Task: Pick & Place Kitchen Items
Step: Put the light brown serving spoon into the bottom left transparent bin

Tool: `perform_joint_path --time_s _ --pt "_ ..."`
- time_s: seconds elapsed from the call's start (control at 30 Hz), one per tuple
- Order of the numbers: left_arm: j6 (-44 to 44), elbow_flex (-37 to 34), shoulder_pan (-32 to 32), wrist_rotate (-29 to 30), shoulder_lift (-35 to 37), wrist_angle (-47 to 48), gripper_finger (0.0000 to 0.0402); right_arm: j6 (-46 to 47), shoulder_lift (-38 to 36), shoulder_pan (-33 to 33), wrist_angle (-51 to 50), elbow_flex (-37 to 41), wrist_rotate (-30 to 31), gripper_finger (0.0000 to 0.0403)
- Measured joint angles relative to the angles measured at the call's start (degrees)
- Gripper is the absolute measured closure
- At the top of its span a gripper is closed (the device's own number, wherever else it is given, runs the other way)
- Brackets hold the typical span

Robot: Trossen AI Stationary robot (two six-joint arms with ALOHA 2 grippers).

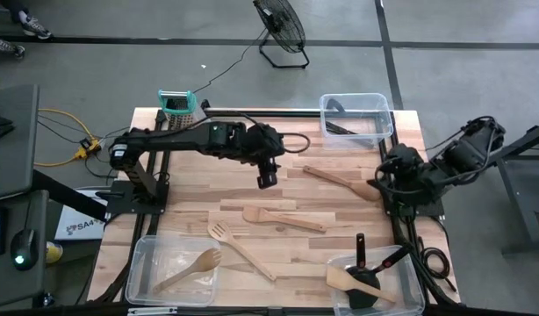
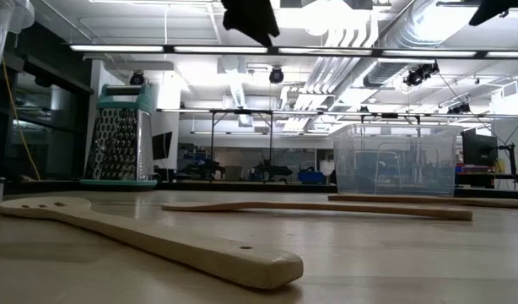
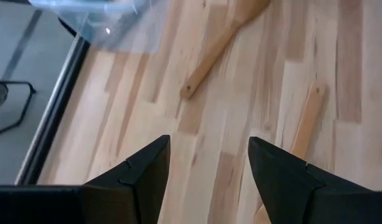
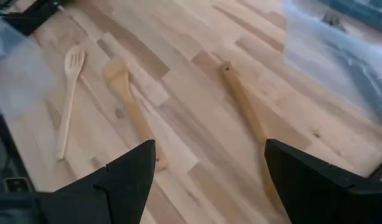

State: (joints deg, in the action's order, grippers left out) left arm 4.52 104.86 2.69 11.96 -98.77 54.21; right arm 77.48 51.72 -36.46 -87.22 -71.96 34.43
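While the pale butcher-block table [image 1: 190, 215] still carries three loose utensils, the left gripper [image 1: 267, 178] hangs released and empty over its middle, nearer than the right gripper [image 1: 383, 178], also released. Well below its jaws lies the pale wooden spatula [image 1: 283, 219], long axis crosswise.

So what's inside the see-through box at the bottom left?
The clear bin holds one pale wooden spoon, lying flat. Nothing covers it, and no other utensil shows inside.
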Motion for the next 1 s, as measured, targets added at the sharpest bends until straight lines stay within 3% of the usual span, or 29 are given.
perform_joint_path --time_s 0.33,0.53,1.0 --pt "1.6 0.1 3.6 -4.0 -1.4 -1.4 0.0187 -7.8 -2.2 6.7 -0.9 0.3 1.8 0.0109" --pt "1.9 0.1 5.0 -4.4 -2.0 -1.7 0.0187 -10.8 -4.4 9.5 1.0 4.3 1.7 0.0109" --pt "2.3 0.1 4.8 -4.6 -1.9 -3.1 0.0187 -20.0 -9.5 14.2 13.2 12.0 0.2 0.0109"
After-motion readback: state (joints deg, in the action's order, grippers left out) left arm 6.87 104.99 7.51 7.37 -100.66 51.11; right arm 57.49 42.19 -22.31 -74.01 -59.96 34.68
